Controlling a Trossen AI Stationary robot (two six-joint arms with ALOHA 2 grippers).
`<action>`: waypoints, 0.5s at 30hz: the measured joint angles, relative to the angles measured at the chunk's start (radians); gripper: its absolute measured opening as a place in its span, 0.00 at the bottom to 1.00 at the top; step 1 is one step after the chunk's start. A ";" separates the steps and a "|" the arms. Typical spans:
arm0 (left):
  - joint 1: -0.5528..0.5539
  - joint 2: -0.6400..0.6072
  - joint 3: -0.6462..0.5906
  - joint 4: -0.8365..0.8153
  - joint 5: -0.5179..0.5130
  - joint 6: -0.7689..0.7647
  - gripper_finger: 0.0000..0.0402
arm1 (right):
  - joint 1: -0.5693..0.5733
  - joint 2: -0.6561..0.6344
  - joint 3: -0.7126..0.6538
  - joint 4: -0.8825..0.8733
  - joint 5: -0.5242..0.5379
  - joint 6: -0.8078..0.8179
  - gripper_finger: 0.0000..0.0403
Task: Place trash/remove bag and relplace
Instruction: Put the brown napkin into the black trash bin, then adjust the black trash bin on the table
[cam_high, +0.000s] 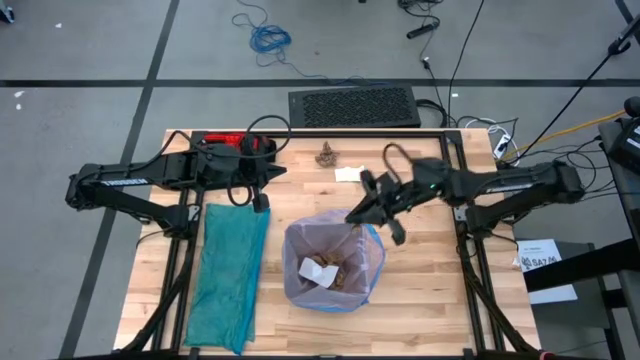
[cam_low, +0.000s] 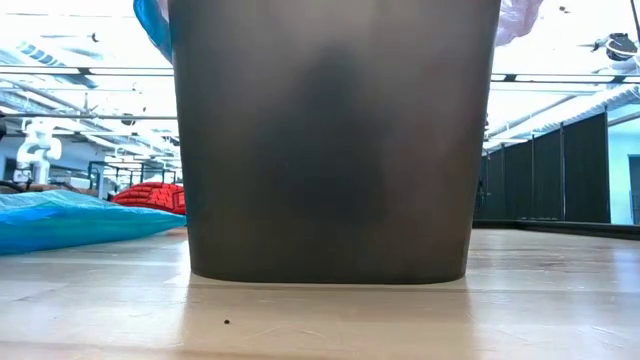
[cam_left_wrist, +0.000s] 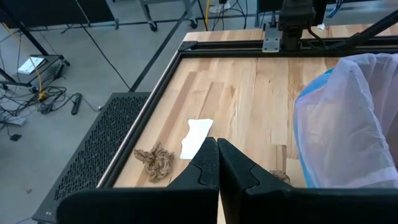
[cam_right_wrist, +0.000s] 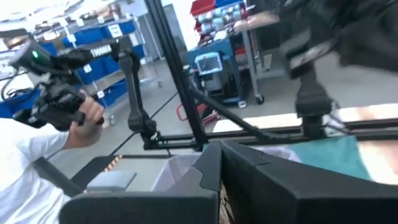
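Both arms are matte black, jointed segments with black cables looping off them; each tool (cam_left_wrist: 217, 163) has two wedge-shaped black fingers.

Printed things found: white lettering on both arms, white labels on the blue shelf boxes, and a white sheet (cam_high: 541, 256) with dark marks, lying off the table's edge on the far side of the right arm from the bin, well apart from the right gripper (cam_high: 372, 210). Marks on it too small to read with any certainty. No readable brand, number or sign on the arms, on the bin wall in the low view, or on the blue shelf boxes (cam_right_wrist: 102, 43) beyond the right gripper's fingers.
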 joint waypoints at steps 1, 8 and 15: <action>0.000 0.000 0.000 0.000 0.000 0.000 0.00 | 0.006 0.024 0.000 0.014 0.000 0.000 0.00; 0.000 0.000 0.000 -0.009 0.000 0.000 0.00 | 0.030 0.140 0.000 0.078 0.003 -0.027 0.15; -0.016 0.000 0.001 -0.079 0.024 -0.009 0.00 | 0.030 0.162 0.076 -0.003 0.000 -0.050 0.43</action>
